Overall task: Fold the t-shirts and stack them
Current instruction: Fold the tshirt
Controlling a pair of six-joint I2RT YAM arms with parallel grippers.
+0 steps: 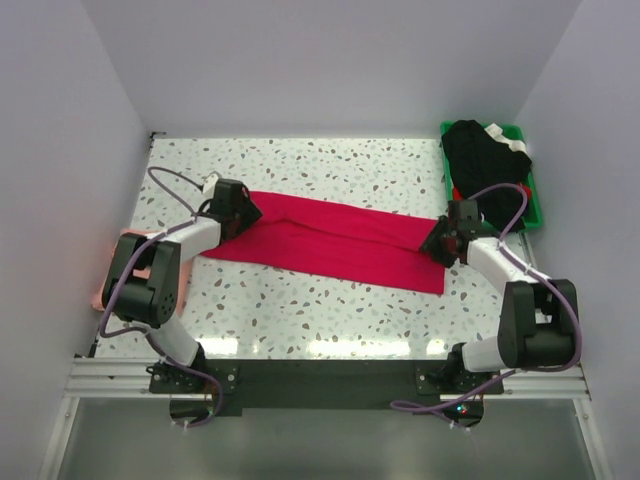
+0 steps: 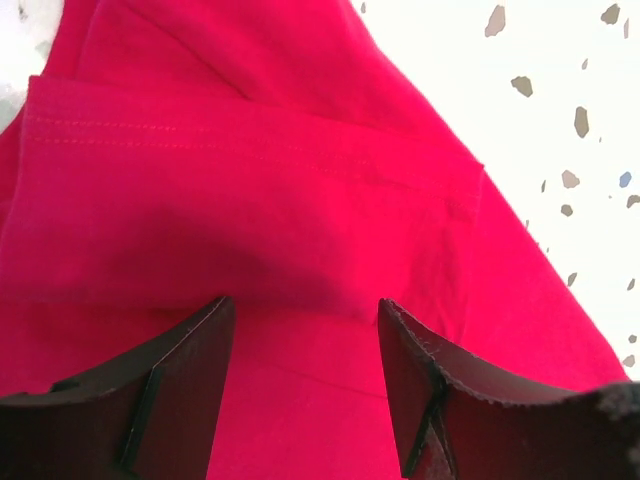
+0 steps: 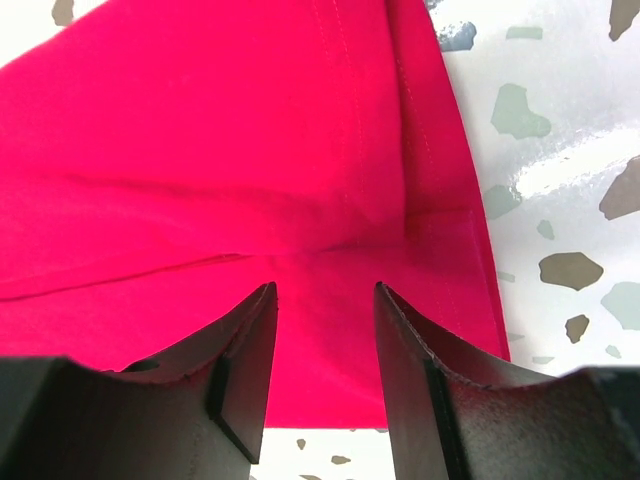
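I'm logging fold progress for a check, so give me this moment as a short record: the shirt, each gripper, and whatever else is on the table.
red t-shirt: folded into a long strip, lying flat across the table
left gripper: open, over the shirt's left end
right gripper: open, over the shirt's right end
pink cloth: at the table's left edge, mostly hidden by the left arm
green bin: far right corner, black cloth inside
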